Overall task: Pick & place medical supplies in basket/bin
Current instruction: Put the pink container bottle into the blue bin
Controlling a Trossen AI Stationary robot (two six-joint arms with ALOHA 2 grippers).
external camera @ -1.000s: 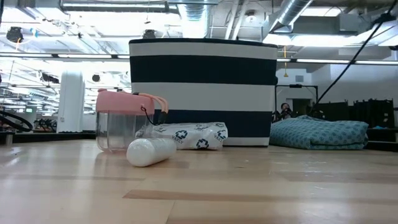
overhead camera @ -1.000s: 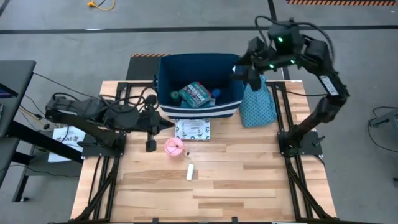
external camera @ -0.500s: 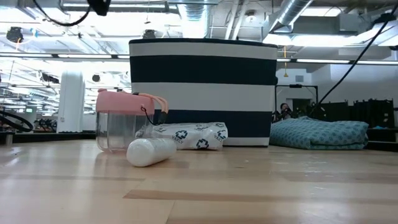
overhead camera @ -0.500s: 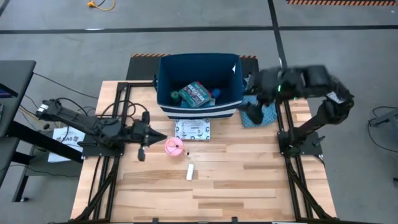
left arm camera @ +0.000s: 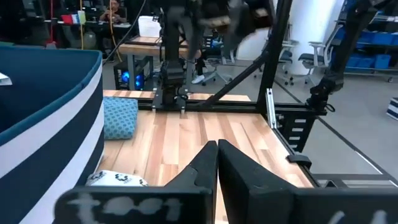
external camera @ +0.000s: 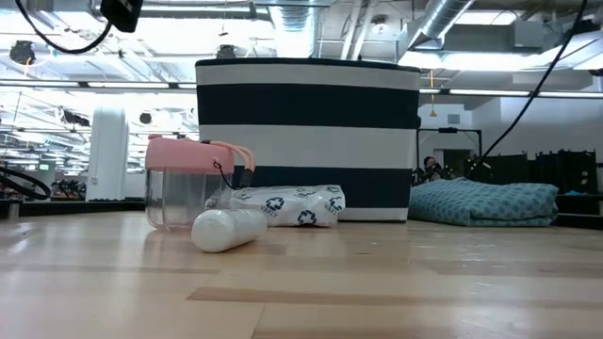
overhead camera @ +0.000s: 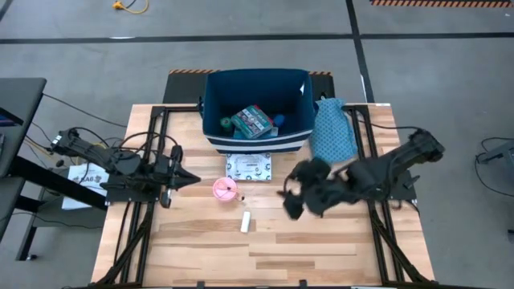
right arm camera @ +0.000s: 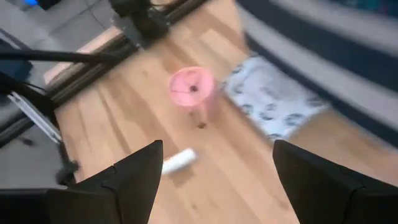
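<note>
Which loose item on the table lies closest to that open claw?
The white packet. It lies nearer the right gripper than the pink-lidded cup or white stick.

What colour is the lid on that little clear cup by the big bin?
Pink: the cup's lid shows best in the low view, sitting on a clear body.

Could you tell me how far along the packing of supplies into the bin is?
Partly done: a teal-and-white packet lies in the navy bin. Nothing is held; the right gripper, jaws open, hangs over the table. Left: the pink-lidded cup, white stick and white packet.
</note>
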